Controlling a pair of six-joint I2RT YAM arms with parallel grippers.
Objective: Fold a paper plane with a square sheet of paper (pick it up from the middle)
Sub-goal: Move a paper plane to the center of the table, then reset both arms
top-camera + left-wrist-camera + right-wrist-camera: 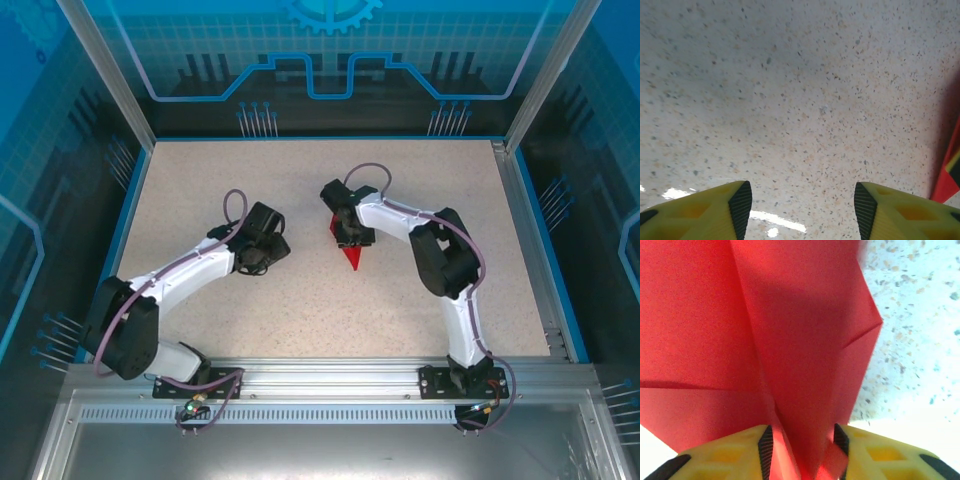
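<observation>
Paper plane creases, right jaws opening

Materials and surface finishes at the work table.
The folded bright red paper plane is matt and sharply creased. The beige speckled tabletop is smooth and faintly glossy. The left gripper and right gripper have yellow moulded-plastic fingers with black ribbed pads. The silver near rail is brushed metal.
</observation>
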